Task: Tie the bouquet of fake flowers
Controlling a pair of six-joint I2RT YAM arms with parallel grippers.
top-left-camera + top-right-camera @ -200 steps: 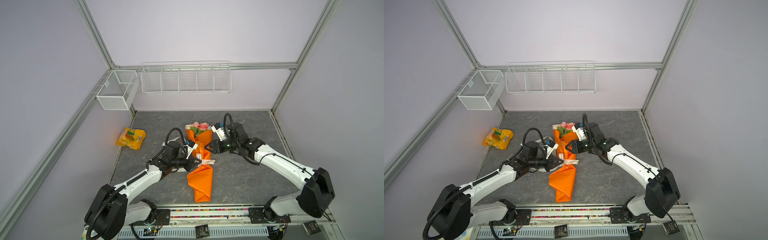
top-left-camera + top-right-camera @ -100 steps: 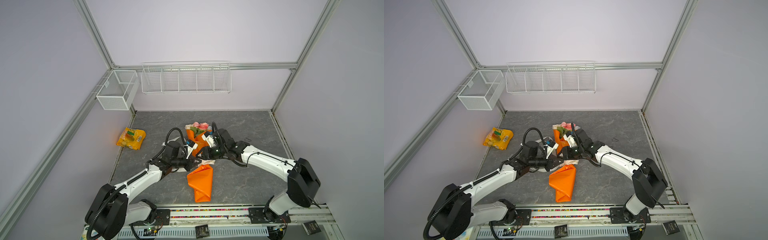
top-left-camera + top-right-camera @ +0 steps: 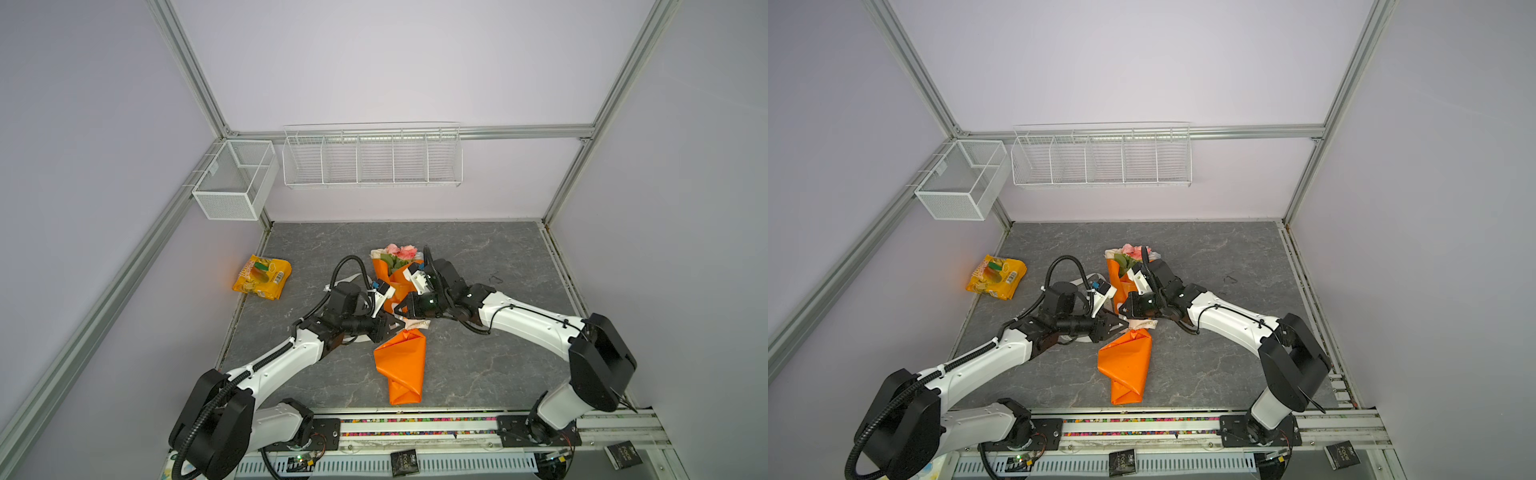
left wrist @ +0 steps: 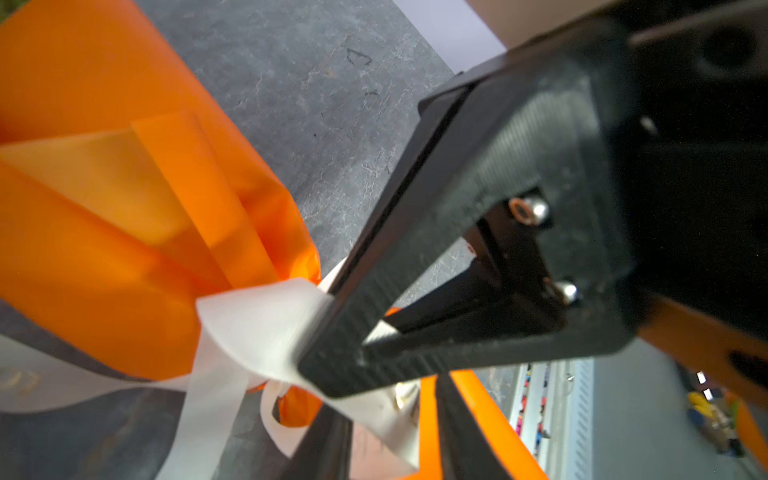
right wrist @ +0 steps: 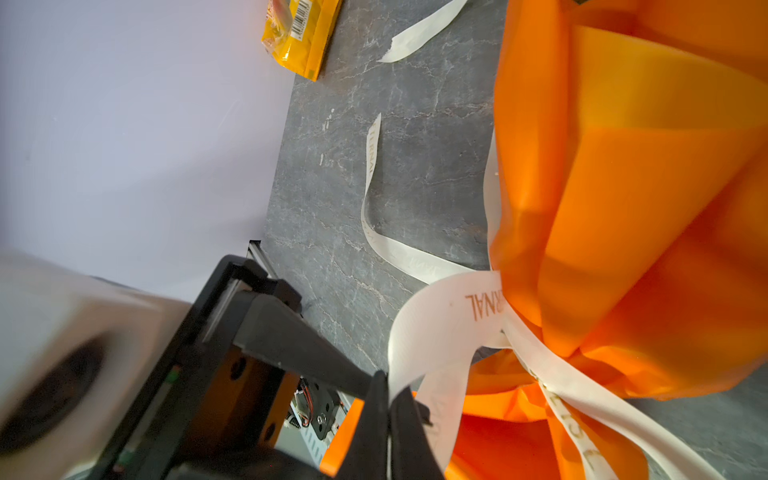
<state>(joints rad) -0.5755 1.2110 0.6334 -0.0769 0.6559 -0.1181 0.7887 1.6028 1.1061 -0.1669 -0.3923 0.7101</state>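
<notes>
The bouquet (image 3: pixel 401 365) lay mid-counter (image 3: pixel 490 374), ribbon (image 5: pixel 449 316) looped round its waist. The right gripper (image 5: pixel 388 411) was clamped on a ribbon tail. The left gripper (image 3: pixel 390 325) stood parted just beside it, with ribbon between its jaws. A low, steady outward pull would likely cinch the knot without dragging paper. Bare counter lay rightward; the bag (image 3: pixel 262 276) sat well left.

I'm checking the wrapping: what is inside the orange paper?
Pink and cream flowers and green leaves poke out of the far open end of the orange paper. The stems are covered by the paper, which a cream ribbon cinches, so they cannot be seen.
</notes>
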